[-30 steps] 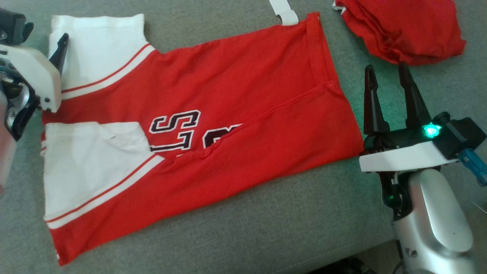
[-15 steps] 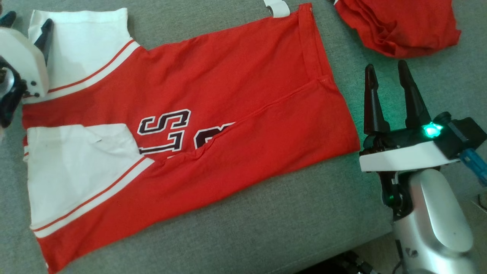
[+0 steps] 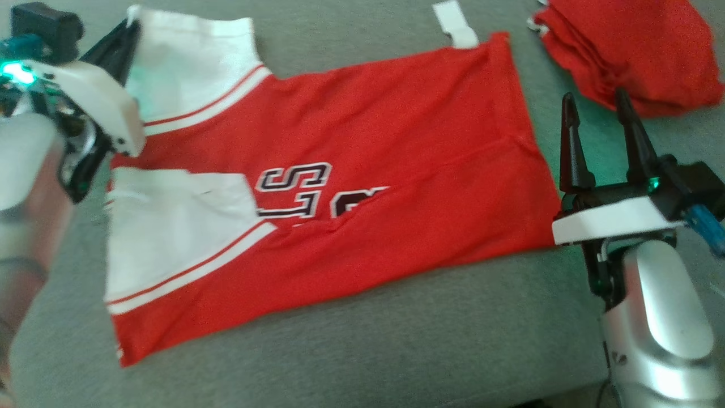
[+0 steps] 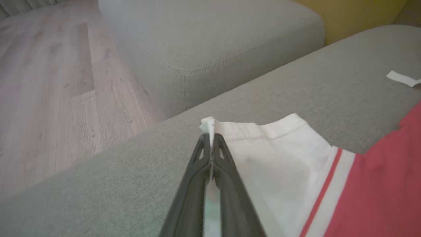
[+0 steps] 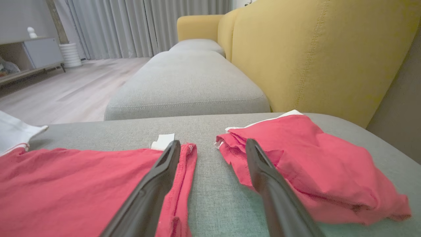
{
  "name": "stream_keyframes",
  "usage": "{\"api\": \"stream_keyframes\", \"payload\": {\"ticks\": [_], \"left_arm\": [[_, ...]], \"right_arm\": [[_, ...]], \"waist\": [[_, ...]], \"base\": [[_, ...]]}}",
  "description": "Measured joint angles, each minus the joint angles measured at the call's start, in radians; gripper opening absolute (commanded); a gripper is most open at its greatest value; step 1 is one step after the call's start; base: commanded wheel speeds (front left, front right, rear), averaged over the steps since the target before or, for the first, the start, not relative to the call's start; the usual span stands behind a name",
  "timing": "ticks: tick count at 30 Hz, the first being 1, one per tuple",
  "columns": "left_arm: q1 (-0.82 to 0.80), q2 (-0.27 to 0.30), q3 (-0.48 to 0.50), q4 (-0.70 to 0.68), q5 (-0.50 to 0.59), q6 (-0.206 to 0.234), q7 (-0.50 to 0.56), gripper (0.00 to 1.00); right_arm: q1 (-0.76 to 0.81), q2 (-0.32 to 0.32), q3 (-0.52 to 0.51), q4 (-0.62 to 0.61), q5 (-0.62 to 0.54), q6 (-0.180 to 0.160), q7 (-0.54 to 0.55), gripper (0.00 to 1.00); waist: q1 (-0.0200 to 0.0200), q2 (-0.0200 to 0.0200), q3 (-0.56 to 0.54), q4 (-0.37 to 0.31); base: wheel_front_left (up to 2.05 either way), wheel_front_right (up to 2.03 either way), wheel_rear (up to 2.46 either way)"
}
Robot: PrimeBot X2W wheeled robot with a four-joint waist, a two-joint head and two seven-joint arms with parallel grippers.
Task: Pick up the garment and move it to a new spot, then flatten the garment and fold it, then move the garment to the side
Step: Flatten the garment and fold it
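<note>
A red garment (image 3: pixel 362 170) with white sleeves and black lettering lies spread on the grey cushion (image 3: pixel 362 351). My left gripper (image 3: pixel 127 31) is shut on the edge of the far white sleeve (image 3: pixel 192 62). In the left wrist view the shut left gripper (image 4: pixel 210 138) pinches a small tuft of the white sleeve (image 4: pixel 279 154) at its corner. My right gripper (image 3: pixel 597 105) stands open just beyond the garment's hem at the right, with nothing between its fingers. In the right wrist view the right gripper (image 5: pixel 213 144) frames bare cushion beside the red hem (image 5: pixel 184 171).
A second red cloth (image 3: pixel 628 51) lies crumpled at the far right, also the red cloth (image 5: pixel 306 164) in the right wrist view. A white label strip (image 3: pixel 456 25) lies past the hem. Beyond are another grey cushion (image 5: pixel 187 85), a yellow backrest (image 5: pixel 312 56) and wood floor (image 4: pixel 49 92).
My left gripper has closed on the white sleeve edge. The head camera has shifted, so the whole picture sits further right. The right gripper stays open in place.
</note>
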Motion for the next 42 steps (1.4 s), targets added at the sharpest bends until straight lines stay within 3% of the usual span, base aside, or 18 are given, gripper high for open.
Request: {"api": "stream_keyframes", "payload": {"ticks": [7,15,20,30,31,32,42], "left_arm": [[0.021,-0.045,-0.026,-0.063,0.054,0.013,-0.155,0.00],[0.101,-0.053,-0.074,-0.233,0.084,0.050,-0.172,0.00],[0.113,-0.051,-0.094,-0.337,0.093,0.072,-0.151,0.00],[0.116,-0.019,-0.097,-0.444,0.094,0.099,-0.114,0.00],[0.116,-0.019,-0.097,-0.447,0.094,0.102,-0.113,0.00],[0.115,-0.018,-0.097,-0.448,0.094,0.103,-0.113,0.00],[0.083,-0.014,-0.062,-0.384,0.089,0.127,-0.125,0.00]], "right_arm": [[-0.097,-0.005,-0.021,0.104,-0.097,0.000,0.186,1.00],[-0.242,-0.096,-0.068,0.337,-0.108,0.000,0.384,1.00],[-0.315,-0.128,-0.090,0.467,-0.130,0.000,0.404,1.00],[-0.471,-0.160,-0.111,0.660,-0.146,0.000,0.425,1.00],[-0.488,-0.165,-0.106,0.675,-0.146,0.000,0.429,0.76],[-0.502,-0.171,-0.098,0.687,-0.146,0.000,0.434,0.00],[-0.554,-0.186,0.010,0.735,-0.004,0.000,0.366,0.00]], "waist": [[0.0000,0.0000,-0.059,0.111],[0.0000,0.0000,-0.098,0.231],[0.0000,0.0000,-0.095,0.276],[0.0001,0.0000,-0.033,0.292],[0.0002,0.0000,-0.027,0.293],[0.0001,0.0000,-0.020,0.294],[0.0002,0.0000,-0.017,0.270]], "base": [[0.00,0.00,0.00],[0.00,0.00,0.00],[0.00,0.00,0.00],[0.00,0.00,0.00],[0.00,0.00,0.00],[0.00,0.00,0.00],[0.00,0.00,0.00]]}}
